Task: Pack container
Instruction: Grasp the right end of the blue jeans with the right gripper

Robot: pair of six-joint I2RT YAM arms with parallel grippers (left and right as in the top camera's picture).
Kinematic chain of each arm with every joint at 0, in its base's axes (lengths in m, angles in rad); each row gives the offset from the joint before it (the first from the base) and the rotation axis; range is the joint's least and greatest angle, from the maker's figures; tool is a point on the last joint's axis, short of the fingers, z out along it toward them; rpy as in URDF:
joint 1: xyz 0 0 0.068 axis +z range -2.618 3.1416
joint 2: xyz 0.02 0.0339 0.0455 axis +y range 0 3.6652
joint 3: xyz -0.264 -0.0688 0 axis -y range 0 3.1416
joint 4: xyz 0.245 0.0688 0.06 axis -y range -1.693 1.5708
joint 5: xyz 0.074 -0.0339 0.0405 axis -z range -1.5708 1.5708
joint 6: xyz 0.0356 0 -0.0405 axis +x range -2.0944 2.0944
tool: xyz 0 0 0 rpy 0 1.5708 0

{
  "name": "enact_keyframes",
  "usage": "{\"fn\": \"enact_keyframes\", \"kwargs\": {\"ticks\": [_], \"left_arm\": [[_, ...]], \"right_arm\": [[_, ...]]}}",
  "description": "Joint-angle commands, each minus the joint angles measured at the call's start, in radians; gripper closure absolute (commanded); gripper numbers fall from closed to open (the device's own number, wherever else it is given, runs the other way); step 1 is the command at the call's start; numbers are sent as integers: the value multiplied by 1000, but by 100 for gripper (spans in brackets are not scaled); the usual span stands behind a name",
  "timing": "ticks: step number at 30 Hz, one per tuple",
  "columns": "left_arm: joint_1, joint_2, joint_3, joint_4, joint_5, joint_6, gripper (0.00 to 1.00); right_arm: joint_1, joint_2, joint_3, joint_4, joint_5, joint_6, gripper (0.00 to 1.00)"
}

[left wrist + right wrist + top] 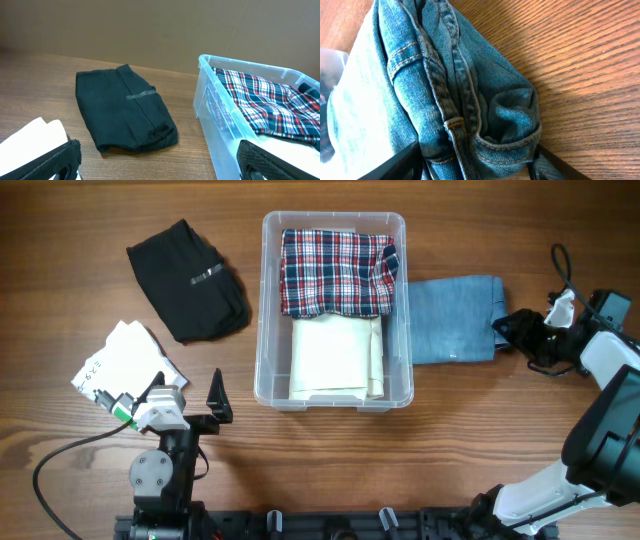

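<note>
The folded jeans (pixel 452 320) lie flat on the tabletop (pixel 480 440), just beside the right wall of the clear container (pixel 262 310) and touching it or nearly so. The right tool (pixel 512 330) is at their far right end. In the right wrist view its two fingers (pixel 402 162) sit on either side of the thick folded edge, partly open and still opening, with the denim bunched between, so it is not pinching the fold. The jeans have not left the wood.

The step in hand looks like the pick-up of the jeans for packing. The next move calls for a grip and a lift high enough to clear the container's rim, then a carry leftward without letting the fold fall open.

Inside the container, a plaid cloth (pixel 335 272) fills the far half and a cream cloth (pixel 335 355) the near half, so the jeans would have to go on top.

A black garment (pixel 190 280) and a white folded item (pixel 125 360) wait on the left. The left tool (pixel 161 162) is raised near them, jaws wide apart, holding nothing.
</note>
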Motion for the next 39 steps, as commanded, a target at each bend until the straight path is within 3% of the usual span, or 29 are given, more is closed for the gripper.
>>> {"fn": "enact_keyframes", "kwargs": {"ticks": [1,6,15,16,19,21,22,26,33,39], "left_arm": [[6,-6,-6,3,8,23,0],[6,-6,-6,3,8,23,0],[6,-6,-6,3,8,23,0],[6,-6,-6,3,8,23,0],[6,-6,-6,3,8,23,0],[6,-6,-6,3,8,23,0],[6,-6,-6,3,8,23,0],[6,-6,-6,3,8,23,0],[6,-6,-6,3,8,23,0],[6,-6,-6,3,8,23,0]], "right_arm": [[9,17,-10,-8,-57,-47,27],[12,18,-10,-11,-56,-47,1],[111,64,-10,10,13,-47,2],[121,65,-10,10,18,-47,9],[126,65,-10,8,19,-47,51],[126,65,-10,3,19,-47,70],[126,65,-9,-3,19,-47,92],[125,61,-8,-14,-1,-47,96],[64,-53,2,35,-548,-39,96],[34,-148,2,31,-584,17,96]]}}
